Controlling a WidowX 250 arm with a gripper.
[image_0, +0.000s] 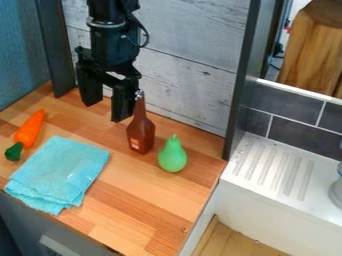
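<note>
Camera view | gripper (105, 111) suspended over wooden counter (140, 200), fingers parted wide | brown bottle (140, 134) stood upright just beside it (the nearest thing) | green pear (172, 157) placed near bottle | carrot (29, 130) laid by blue cloth (59, 170)
</note>
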